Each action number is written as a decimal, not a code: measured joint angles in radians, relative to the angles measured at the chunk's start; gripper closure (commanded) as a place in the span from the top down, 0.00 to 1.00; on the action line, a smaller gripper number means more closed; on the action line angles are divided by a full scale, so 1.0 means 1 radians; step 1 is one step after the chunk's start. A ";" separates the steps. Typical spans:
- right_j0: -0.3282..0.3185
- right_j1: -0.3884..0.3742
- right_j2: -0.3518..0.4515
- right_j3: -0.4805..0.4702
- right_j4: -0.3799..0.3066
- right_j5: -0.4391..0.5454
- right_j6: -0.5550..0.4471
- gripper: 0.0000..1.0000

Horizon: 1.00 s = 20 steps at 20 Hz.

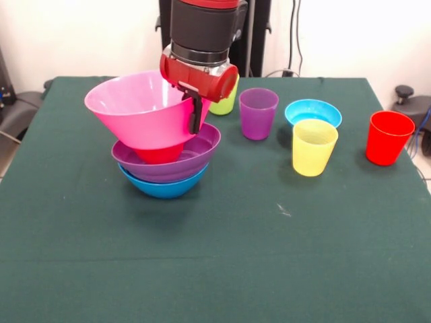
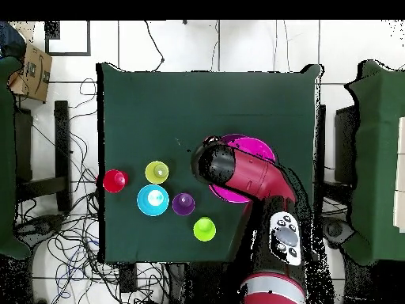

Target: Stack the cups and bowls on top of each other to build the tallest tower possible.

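the tool (image 1: 196, 114) grips the pink bowl (image 1: 138, 108) by its rim, holding it tilted over the tower (image 1: 168, 165), directly below; 4 cups stand apart on the desk (image 1: 215, 256)

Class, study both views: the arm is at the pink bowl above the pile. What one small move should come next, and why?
Probably level the pink bowl and lower it a little. In the front view it is tilted above the purple bowl, which is nested in the blue bowl, with something red beneath it. The gripper is at its rim; I cannot tell its grip. Settling it flat would steady the tower before cups go on.
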 measured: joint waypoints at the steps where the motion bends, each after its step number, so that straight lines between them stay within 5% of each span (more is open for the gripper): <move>1: 0.002 0.001 -0.002 0.000 0.005 -0.003 0.000 0.00; 20: 0.008 0.005 -0.007 0.000 0.017 -0.046 0.003 0.00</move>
